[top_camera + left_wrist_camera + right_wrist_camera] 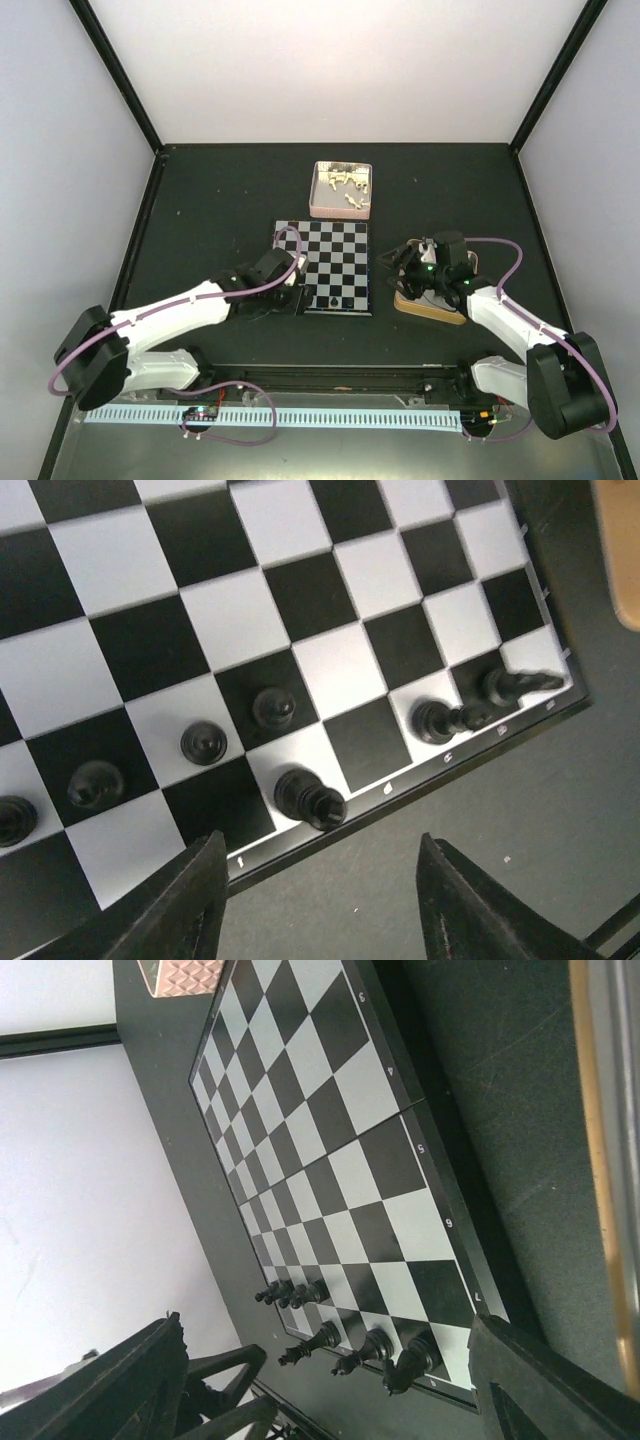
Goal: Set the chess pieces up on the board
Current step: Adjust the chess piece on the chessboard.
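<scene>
The board [335, 262] lies flat mid-table, black and pale grey checks. Several black chess pieces [272, 706] stand on its near rows. One black piece [310, 798] stands on the edge row just ahead of my left gripper [320, 840], whose jaws are open with nothing between them. In the top view the left gripper [298, 292] hovers at the board's near left corner. My right gripper [325, 1322] is open and empty, right of the board [330, 1150], looking along the row of black pieces [355, 1350]. Cream-white pieces [345, 185] lie in a box behind the board.
The pink box [314, 195] holding the white pieces sits just beyond the board's far edge. A tan wooden tray [430, 308] lies under the right gripper [405, 262], right of the board. Black frame posts border the dark table.
</scene>
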You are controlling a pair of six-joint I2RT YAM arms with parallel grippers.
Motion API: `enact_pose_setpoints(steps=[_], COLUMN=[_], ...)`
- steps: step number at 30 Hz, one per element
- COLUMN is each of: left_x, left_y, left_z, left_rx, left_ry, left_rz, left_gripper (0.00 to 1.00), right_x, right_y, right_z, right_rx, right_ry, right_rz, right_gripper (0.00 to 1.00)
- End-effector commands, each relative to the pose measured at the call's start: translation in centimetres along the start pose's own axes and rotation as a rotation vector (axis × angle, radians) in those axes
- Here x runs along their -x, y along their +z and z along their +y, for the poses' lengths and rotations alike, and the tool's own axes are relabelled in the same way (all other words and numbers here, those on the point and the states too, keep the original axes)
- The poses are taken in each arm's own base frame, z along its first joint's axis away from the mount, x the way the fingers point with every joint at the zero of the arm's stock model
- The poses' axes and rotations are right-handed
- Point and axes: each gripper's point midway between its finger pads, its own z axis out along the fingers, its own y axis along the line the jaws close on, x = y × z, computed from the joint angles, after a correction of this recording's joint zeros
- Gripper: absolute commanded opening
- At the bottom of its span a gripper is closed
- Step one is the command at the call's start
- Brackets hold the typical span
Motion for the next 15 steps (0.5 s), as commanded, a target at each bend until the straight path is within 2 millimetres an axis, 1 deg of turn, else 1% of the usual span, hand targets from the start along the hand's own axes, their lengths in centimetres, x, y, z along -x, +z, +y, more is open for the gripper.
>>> enact_pose_setpoints(steps=[1, 5, 13, 15], left_x=[-0.9, -0.8, -0.4, -0.2], left_y=[0.6, 1.6, 2.4, 2.6], left_z=[-0.2, 0.0, -0.2, -0.4], left_rx=[-0.004, 0.009, -0.013, -0.018], left_ry=[-0.060, -0.062, -0.051, -0.045], left_rz=[0.110, 0.142, 0.154, 0.157], left_gripper=[0.49, 0.41, 0.39, 0.34], right_x=[0.0, 0.0, 0.0, 0.0], right_y=[0.0, 0.0, 0.0, -0.1], right_z=[0.3, 0.3, 0.5, 0.7], right_rx=[0.025, 0.026, 0.038, 0.041], right_ry=[-0.012, -0.011, -0.009, -0.011], right_rz=[0.003, 0.001, 0.001, -0.001], right_gripper=[0.77, 0.77, 0.77, 0.77])
